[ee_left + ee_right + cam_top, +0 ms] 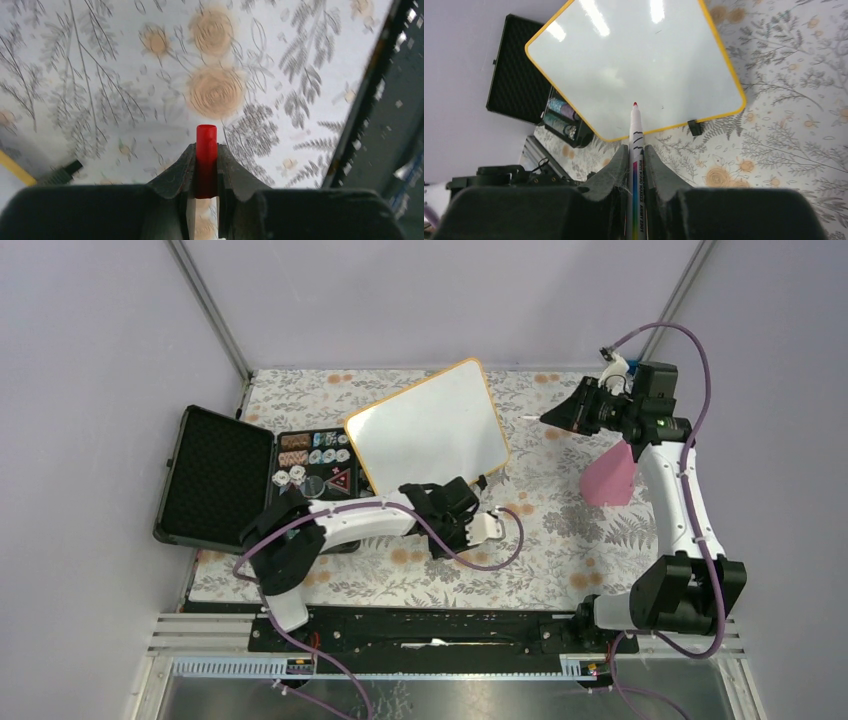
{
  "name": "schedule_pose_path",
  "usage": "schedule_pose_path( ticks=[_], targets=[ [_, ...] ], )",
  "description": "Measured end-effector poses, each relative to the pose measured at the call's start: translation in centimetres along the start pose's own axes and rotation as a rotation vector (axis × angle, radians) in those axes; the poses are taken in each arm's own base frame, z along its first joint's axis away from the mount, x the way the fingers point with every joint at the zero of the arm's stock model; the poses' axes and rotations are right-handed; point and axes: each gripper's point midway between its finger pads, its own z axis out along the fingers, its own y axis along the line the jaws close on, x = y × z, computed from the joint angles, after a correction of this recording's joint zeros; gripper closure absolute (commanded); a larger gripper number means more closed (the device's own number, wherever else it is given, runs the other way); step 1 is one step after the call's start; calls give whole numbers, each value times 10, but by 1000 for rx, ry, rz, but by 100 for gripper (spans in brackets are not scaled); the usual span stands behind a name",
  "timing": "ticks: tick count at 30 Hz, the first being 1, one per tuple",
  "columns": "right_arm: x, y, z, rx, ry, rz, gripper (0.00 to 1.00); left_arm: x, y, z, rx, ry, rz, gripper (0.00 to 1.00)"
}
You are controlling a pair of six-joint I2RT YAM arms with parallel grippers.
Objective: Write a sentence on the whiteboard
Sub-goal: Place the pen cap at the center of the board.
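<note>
Whiteboard (430, 430) is sitting blank, upper centre of the top view. Right gripper (636, 152) is pinching an uncapped red marker (636, 127); left gripper (206, 152) is pinching its cap (206, 135). Tip wants lowering squarely, pressing lightly.

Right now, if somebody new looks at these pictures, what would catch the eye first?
First the blank whiteboard, turned askew in the middle of the table. To its right, the right gripper is shut on a marker with its red tip bare, and the left gripper, by the board's near edge, is shut on the red cap. An open black case lies at the left.
</note>
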Motion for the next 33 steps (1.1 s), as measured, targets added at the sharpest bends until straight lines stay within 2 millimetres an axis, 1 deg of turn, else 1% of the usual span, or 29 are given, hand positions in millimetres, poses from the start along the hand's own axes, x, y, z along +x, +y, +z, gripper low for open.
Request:
schedule_pose_path(
  ticks=[3,6,9,13,18,22,26,29,31,33],
  targets=[
    [-6,-5,-6,20,-51,-5,100,-11,11,16,-35,10,13,92],
    [-3,-6,-11,24,-71,1,100,-18,21,27,-61,13,16,88],
    [0,-7,-10,21,-80,5,100,-20,26,34,-73,19,10,82],
    [4,-11,-7,20,-79,16,100,-17,30,40,-81,37,2,77],
    [4,-11,-7,15,-80,18,100,-22,37,43,-105,37,0,69],
    [3,-10,-7,14,-85,12,100,-24,40,43,-115,34,3,60],
    [1,-10,-6,11,-90,5,100,-26,42,44,-123,31,3,53],
    [2,-10,-6,10,-89,6,100,-26,42,43,-122,32,2,50],
    [2,-9,-6,4,-87,6,100,-25,41,42,-119,40,-1,46],
    [3,-8,-6,-7,-83,5,100,-23,40,41,-111,50,-5,39]
  ],
)
